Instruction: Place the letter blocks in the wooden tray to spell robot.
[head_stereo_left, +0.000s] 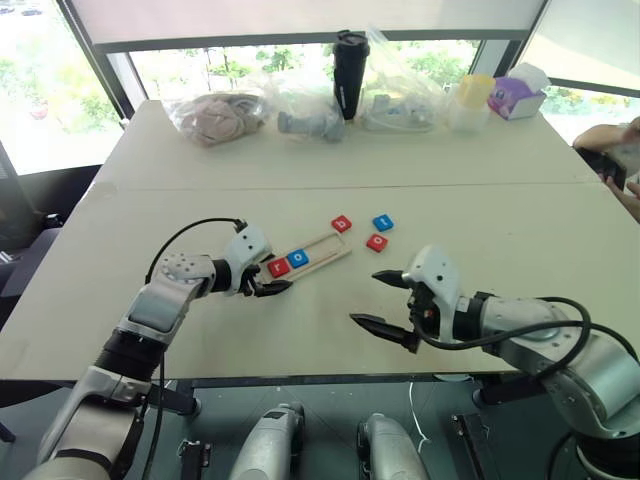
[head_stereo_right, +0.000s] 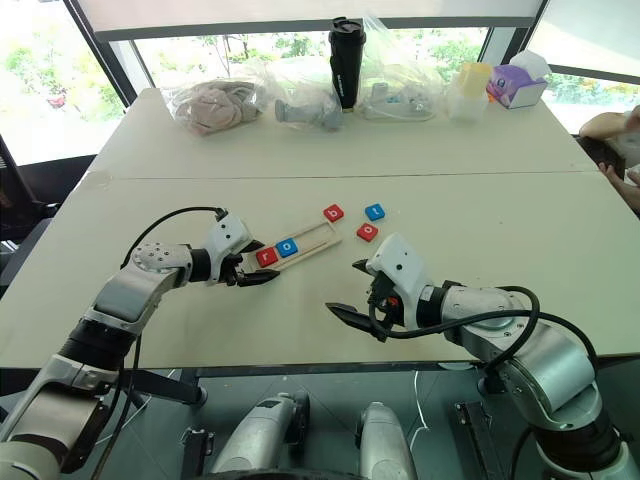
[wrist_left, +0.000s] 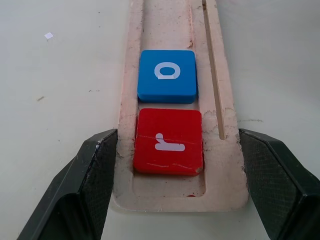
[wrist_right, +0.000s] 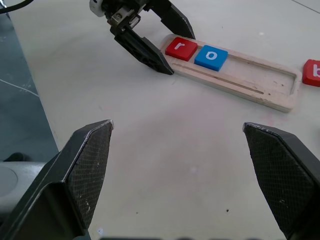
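Observation:
The wooden tray (head_stereo_left: 326, 246) lies slantwise on the white table, holding a red r block (head_stereo_left: 277, 268) and, right after it, a blue o block (head_stereo_left: 298, 260). My left gripper (head_stereo_left: 274, 288) is shut on the tray's near end, one finger (wrist_left: 95, 170) against each long side by the r block (wrist_left: 169, 141). Just past the tray's far end lie a red b block (head_stereo_left: 342, 223), a blue t block (head_stereo_left: 382, 222) and a red o block (head_stereo_left: 377, 242). To the right of the tray, near the table's front, my right gripper (head_stereo_left: 365, 297) hangs open and holds nothing.
Along the table's far edge stand plastic bags (head_stereo_left: 215, 115), a black tumbler (head_stereo_left: 350, 72), a yellow-lidded cup (head_stereo_left: 472, 100) and a purple tissue box (head_stereo_left: 517, 97). A person's arm (head_stereo_left: 612, 150) shows at the right edge. The table's front edge is close below both grippers.

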